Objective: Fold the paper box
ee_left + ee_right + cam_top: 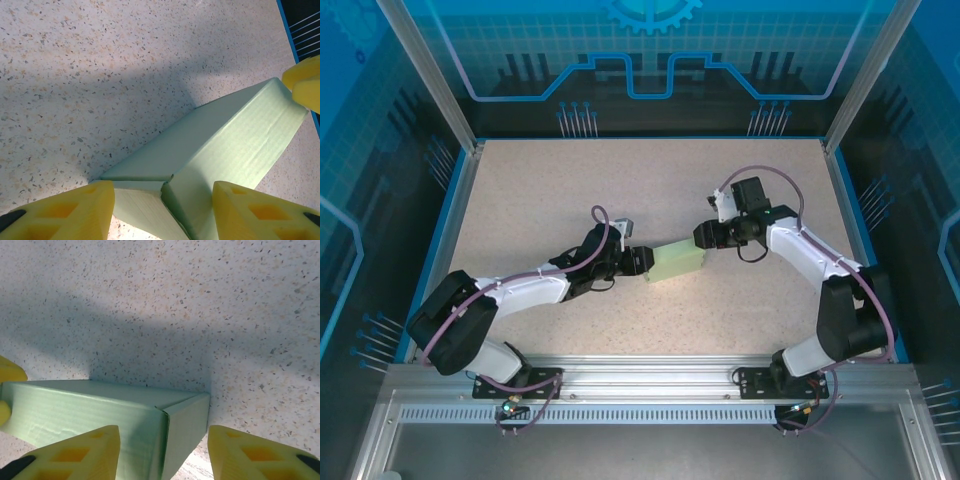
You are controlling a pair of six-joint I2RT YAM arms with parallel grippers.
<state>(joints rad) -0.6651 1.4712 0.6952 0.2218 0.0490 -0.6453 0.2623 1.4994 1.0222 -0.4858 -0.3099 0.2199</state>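
From above, the left claw [642,262] is at the left end of the paper box [677,263], which lies flat near the middle of the speckled table [540,190], a little tilted, its right end farther from the arms. This view is too small to show whether it grips. The left wrist camera shows more: the left claw [164,192] has the near end of the paper box [225,135] between its yellow fingers [75,210], which stand part open around it and do not grip it yet. The right claw [705,238] is at the other end. In its own camera the right claw [164,435] stands half open around the box [100,410], and a strip of table shows between the box and one finger [260,455].
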